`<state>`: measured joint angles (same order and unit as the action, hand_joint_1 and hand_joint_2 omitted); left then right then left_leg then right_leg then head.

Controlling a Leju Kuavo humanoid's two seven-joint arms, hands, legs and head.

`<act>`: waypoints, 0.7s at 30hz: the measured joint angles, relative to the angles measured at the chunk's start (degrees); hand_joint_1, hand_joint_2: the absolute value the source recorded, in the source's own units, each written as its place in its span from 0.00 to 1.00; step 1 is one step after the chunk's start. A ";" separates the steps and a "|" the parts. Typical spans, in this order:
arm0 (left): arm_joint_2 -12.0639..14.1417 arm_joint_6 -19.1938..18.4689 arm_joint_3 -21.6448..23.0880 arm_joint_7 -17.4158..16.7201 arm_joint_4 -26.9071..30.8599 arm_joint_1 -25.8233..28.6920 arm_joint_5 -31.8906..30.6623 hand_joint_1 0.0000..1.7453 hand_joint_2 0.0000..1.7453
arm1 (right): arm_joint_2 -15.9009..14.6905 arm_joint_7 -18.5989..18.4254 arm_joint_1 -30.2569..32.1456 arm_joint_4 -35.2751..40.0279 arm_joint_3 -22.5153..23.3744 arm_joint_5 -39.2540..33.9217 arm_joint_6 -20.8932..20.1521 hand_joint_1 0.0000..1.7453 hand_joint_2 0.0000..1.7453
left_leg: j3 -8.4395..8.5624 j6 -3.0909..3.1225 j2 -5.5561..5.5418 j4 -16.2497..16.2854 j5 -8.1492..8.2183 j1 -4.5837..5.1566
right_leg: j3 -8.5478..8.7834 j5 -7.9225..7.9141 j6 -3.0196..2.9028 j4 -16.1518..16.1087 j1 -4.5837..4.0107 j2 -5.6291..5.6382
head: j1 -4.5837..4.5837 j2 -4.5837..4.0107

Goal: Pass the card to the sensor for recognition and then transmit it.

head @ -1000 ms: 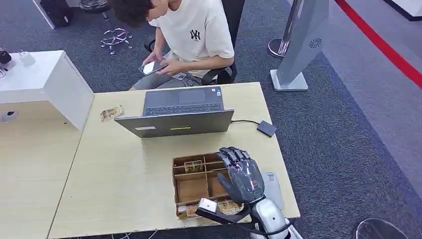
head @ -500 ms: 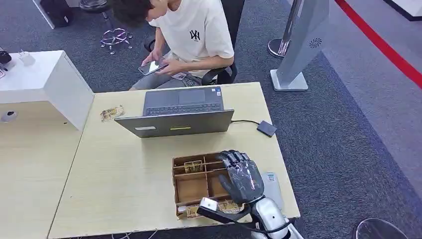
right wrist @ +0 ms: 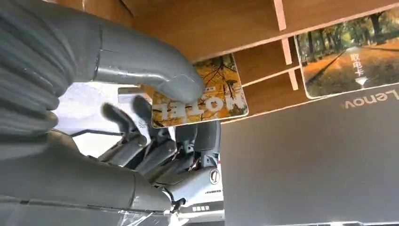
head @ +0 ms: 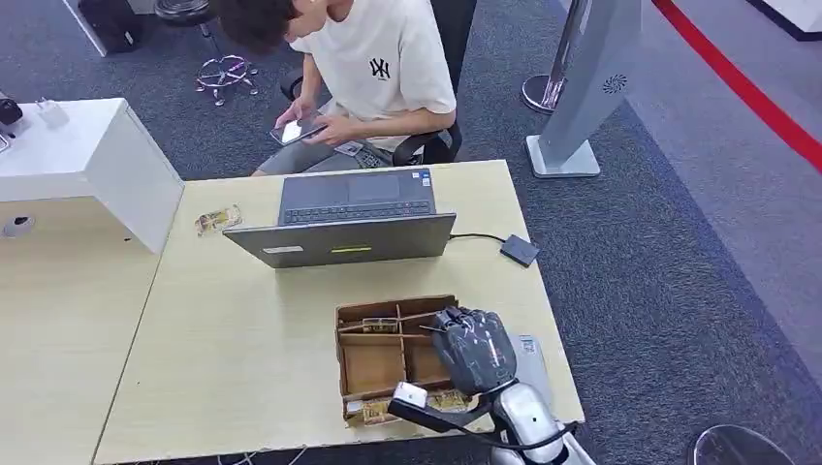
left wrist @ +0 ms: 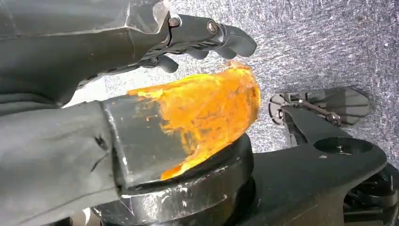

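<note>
Open grey laptop (head: 347, 221) (lid toward the robot), seated person (head: 373, 73) with phone (head: 294, 130) behind.

The right robot hand (head: 472, 349) reaches forward from its silver forearm (head: 523, 426), back of the hand up, fingers curled downward. In the right wrist view its thick grey thumb (right wrist: 155, 70) presses on the face of a card (right wrist: 207, 96), with the darker fingers (right wrist: 155, 141) bent beneath it, pinching it. The left robot hand (left wrist: 141, 70) hangs low, its dark fingers (left wrist: 211, 40) loosely curled with nothing between them and an orange-stained thumb (left wrist: 202, 113) jutting out.
</note>
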<state>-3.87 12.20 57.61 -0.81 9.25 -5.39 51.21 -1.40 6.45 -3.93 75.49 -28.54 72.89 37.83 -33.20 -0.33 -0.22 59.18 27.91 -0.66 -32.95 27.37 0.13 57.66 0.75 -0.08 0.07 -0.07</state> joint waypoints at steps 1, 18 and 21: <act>0.00 0.00 0.00 0.02 0.00 -0.01 0.07 0.00 0.00 | 0.00 0.11 -0.06 -0.02 0.04 -0.07 -0.04 1.00 1.00 | 0.00 0.00 0.00 0.00 0.00 0.00 | 0.00 0.00 0.00 0.00 0.00 0.00 | 0.00 0.00; 0.09 0.18 0.00 0.57 -0.02 0.02 2.38 0.00 0.00 | -0.02 8.14 0.76 8.21 1.11 -17.87 -1.17 1.00 1.00 | -0.01 0.00 0.00 0.00 0.00 0.00 | -0.01 0.00 0.00 0.00 0.00 0.00 | 0.00 -0.02; 0.09 0.28 0.00 1.16 -0.02 0.05 3.23 0.00 0.00 | -0.02 12.89 1.52 14.15 2.07 -29.42 -5.08 1.00 1.00 | 0.00 0.00 0.00 0.00 0.00 0.01 | -0.01 0.00 0.00 0.00 0.00 0.00 | 0.00 0.00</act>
<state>-3.78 12.48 57.61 0.35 9.22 -5.34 54.44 -1.42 19.34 -2.41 89.65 -26.47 43.47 32.75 -33.20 -0.33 -0.22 59.19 27.91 -0.65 -32.96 27.37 0.13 57.66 0.76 -0.07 0.07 -0.07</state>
